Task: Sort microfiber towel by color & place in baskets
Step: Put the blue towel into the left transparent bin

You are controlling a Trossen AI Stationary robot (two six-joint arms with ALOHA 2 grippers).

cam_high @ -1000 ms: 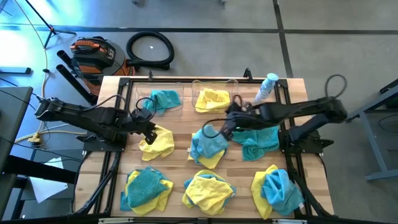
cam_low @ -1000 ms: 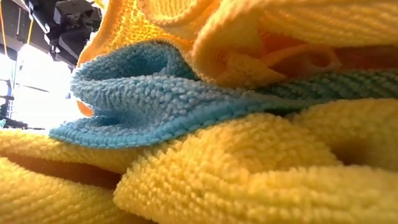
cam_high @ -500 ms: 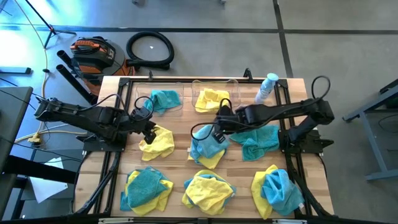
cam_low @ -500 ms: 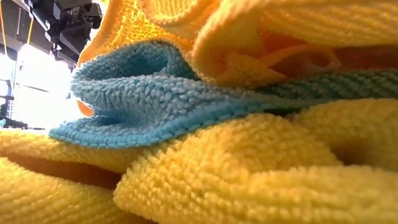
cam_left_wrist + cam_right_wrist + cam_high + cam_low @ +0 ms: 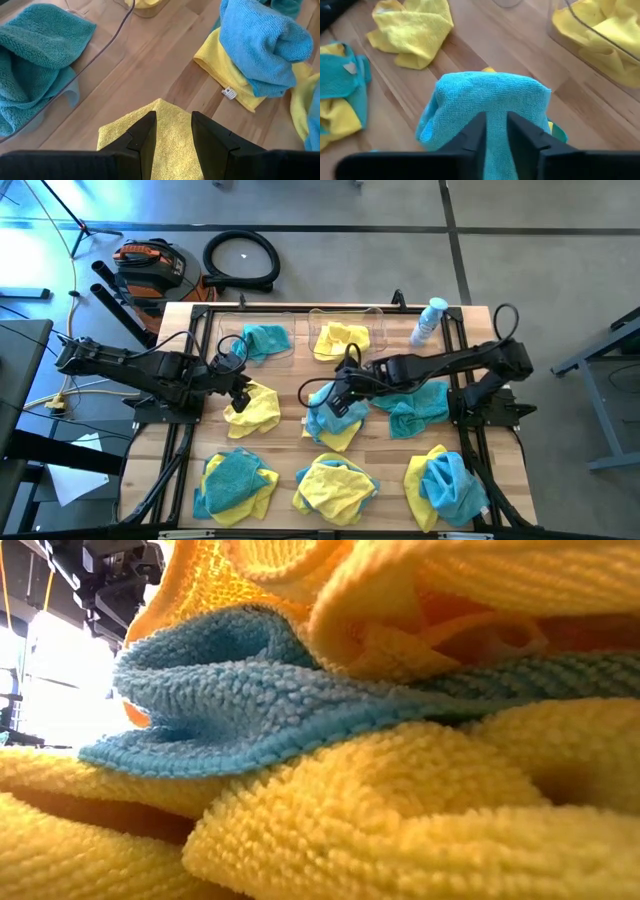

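— How is the right pincer (image 5: 495, 131) seen?
— It is seen over the middle of the worktop (image 5: 290, 442), with its two dark fingers (image 5: 475, 134) parted a little and held above the raised fold of a light blue towel (image 5: 487, 97). The cloth is not yet gripped. That towel is draped over a yellow towel (image 5: 227, 75), on whose edge a small white tag (image 5: 229, 93) is sewn; its print is too small to be read.

— And the left pincer (image 5: 172, 132)?
— It is held at the worktop's left side with the fingers apart, and a yellow towel (image 5: 167, 142) is seen lying beneath and between them.

— Where are the baskets found?
— Both are set along the far edge. In the left basket (image 5: 232, 330) a teal towel (image 5: 265, 340) is held; in the right basket (image 5: 372, 320) a yellow towel (image 5: 340, 340) is held. A clear spray bottle (image 5: 428, 320) is laid near the far right corner.

— What else is spread about?
— A teal towel (image 5: 415, 408) is spread right of centre, and three mixed blue-and-yellow heaps (image 5: 335, 480) are ranged along the near edge.
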